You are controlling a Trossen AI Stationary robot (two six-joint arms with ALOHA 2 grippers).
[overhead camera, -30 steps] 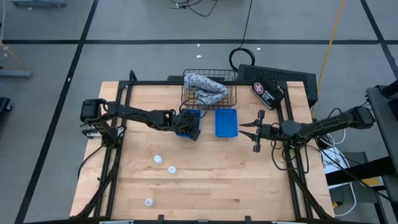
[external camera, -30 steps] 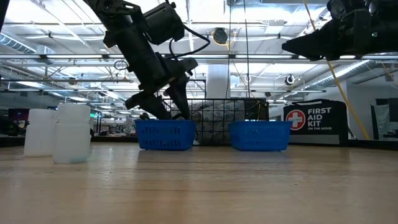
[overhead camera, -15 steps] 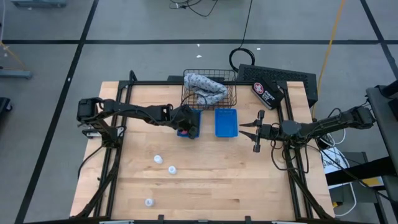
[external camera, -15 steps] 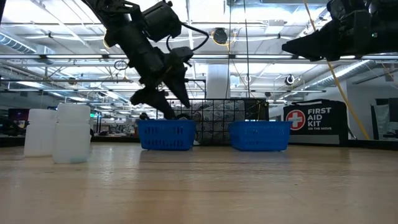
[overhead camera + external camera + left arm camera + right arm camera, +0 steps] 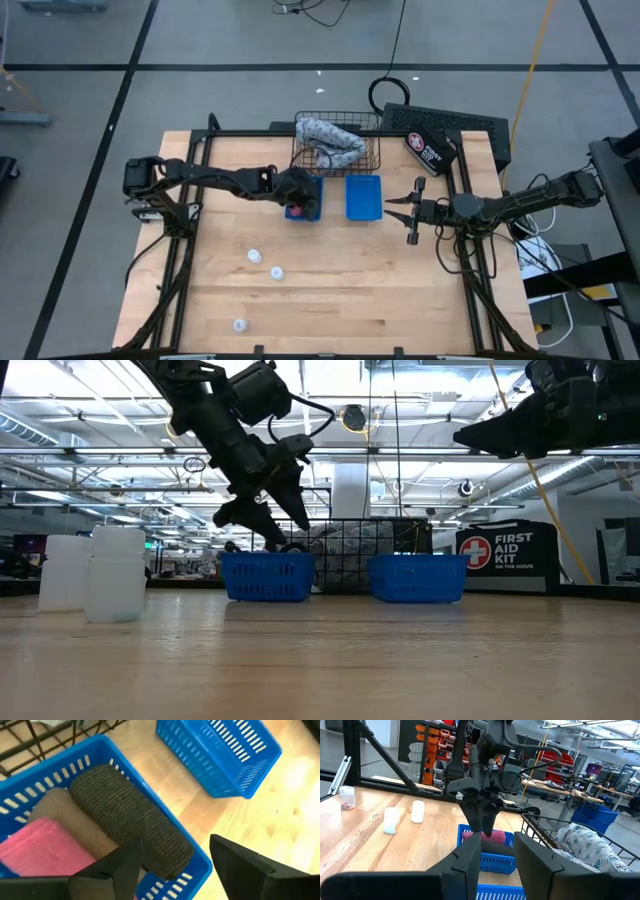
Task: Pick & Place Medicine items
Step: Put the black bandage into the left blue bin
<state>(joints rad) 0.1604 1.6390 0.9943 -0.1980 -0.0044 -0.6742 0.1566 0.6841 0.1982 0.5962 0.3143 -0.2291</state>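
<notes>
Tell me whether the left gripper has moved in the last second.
Yes. The left gripper has risen from the rim of the left blue basket to hover above it, fingers open.

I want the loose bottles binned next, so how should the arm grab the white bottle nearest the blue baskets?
Take the white bottle from straight above, fingers across its round body. It stands alone on bare table, apart from its neighbour, so either side looks free.

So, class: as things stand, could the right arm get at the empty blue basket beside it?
Probably yes. The right gripper hangs open just beside the empty blue basket, with nothing between them; the left gripper is over the other basket.
</notes>
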